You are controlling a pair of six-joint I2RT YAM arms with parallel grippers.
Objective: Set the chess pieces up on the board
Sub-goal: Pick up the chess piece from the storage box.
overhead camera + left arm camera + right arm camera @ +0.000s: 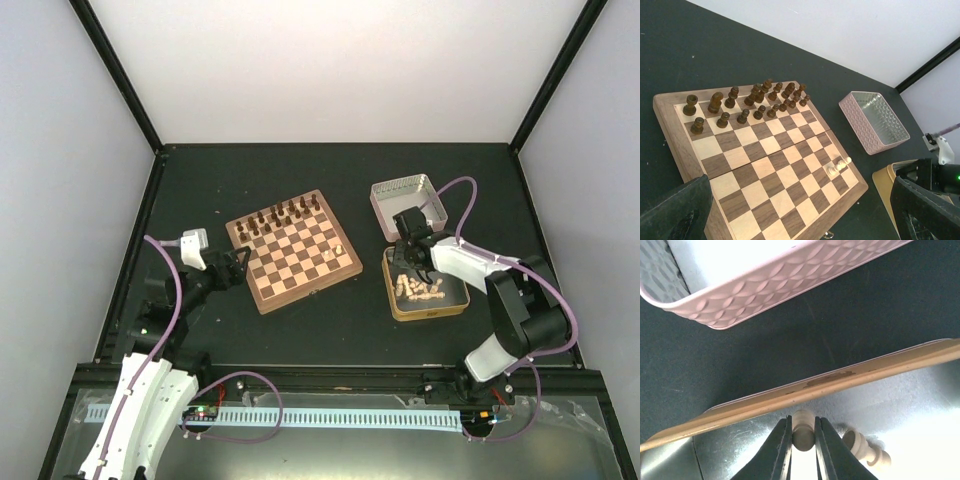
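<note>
Dark matte table (pixel 200 320), white walls all round. The board (pixel 293 250) sits left of middle, tan and brown checks with a brown border, and dark pieces (pixel 278 218) fill its far two rows. The light chess pieces (pixel 420 288) are tiny cream things, mostly heaped in the gold tin (pixel 432 314) right of the board; a few stand at the board's right edge. The right gripper (pixel 803 440) is down in that tin, pinched on one pale piece (pixel 803 426). Only a rounded bit shows, so no idea which piece it is. The left gripper (pixel 237 265) is spread wide by the board's left side, holding nothing. The heap is too small to count and partly under the arm. A pink tin lid (pixel 377 200) sits beyond.
</note>
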